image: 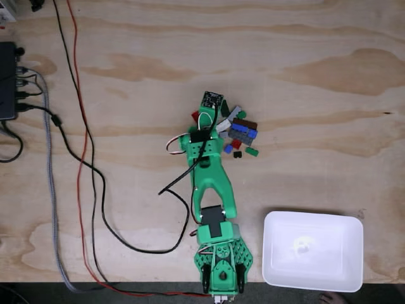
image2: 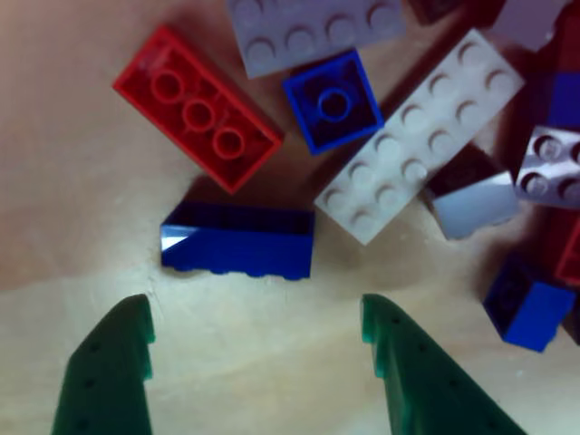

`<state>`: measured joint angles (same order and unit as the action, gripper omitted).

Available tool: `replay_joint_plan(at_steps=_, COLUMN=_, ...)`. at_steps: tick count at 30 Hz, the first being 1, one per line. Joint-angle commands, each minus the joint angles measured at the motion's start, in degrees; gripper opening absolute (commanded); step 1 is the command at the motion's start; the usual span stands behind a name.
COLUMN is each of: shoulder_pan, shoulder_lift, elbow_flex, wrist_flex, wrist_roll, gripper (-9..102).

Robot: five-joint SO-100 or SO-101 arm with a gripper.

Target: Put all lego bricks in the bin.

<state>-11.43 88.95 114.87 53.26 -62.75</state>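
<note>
The gripper (image2: 258, 362) is hovering with its 2 fingers spread wide, grasping nothing. Just ahead, between them, a dark blue brick (image2: 237, 240) is lying crosswise. Beyond, the lego bricks (image: 237, 130) are sitting piled, well apart from the bin (image: 313, 250).

Even, bright fixed view; glare whitens the bin (image: 342, 278); close-up soft, shadowed

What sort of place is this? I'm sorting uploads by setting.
Probably a hobbyist's workbench, not a factory: a bare plywood tabletop, loose cables trailing to a black box at the left edge, and a green 3D-printed arm beside lego bricks.
</note>
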Motion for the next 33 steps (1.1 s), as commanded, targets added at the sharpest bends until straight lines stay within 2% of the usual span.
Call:
replay_joint_plan(at_steps=1, shoulder_pan=0.9, shoulder_lift=-0.9, elbow_flex=-6.9, wrist_flex=-2.4, wrist_roll=-0.4, gripper=29)
replay_joint_plan(at_steps=8, shoulder_pan=-0.4, shoulder_lift=-4.3, elbow_flex=-9.4, wrist_flex=-3.4, wrist_roll=-0.8, gripper=28)
replay_joint_plan(at_steps=13, shoulder_pan=-1.1, shoulder_lift=-5.1, elbow_flex=-9.1, wrist_flex=-3.5, wrist_roll=-1.8, gripper=15)
replay_joint_plan(at_steps=16, shoulder_pan=-1.1, shoulder_lift=-4.7, elbow_flex=-9.1, wrist_flex=-3.3, wrist_roll=-1.8, gripper=0)
replay_joint_plan(at_steps=19, shoulder_pan=-1.1, shoulder_lift=0.1, elbow_flex=-8.4, wrist_flex=-1.3, wrist_roll=-0.3, gripper=0)
replay_joint_plan(at_steps=21, shoulder_pan=-2.0, shoulder_lift=9.8, elbow_flex=-8.0, wrist_flex=4.2, wrist_roll=2.6, gripper=0)
replay_joint_plan(at_steps=23, shoulder_pan=-2.5, shoulder_lift=23.1, elbow_flex=-9.1, wrist_flex=13.7, wrist_roll=6.0, gripper=0)
replay_joint_plan(at_steps=27, shoulder_pan=0.8, shoulder_lift=46.8, elbow_flex=-6.3, wrist_flex=31.8, wrist_roll=6.4, gripper=0)
replay_joint_plan(at_steps=30, shoulder_pan=9.7, shoulder_lift=57.8, elbow_flex=-1.2, wrist_flex=43.9, wrist_roll=3.2, gripper=0)
replay_joint_plan(at_steps=33, shoulder_pan=20.5, shoulder_lift=67.2, elbow_flex=5.9, wrist_flex=48.7, wrist_roll=-0.9, gripper=0)
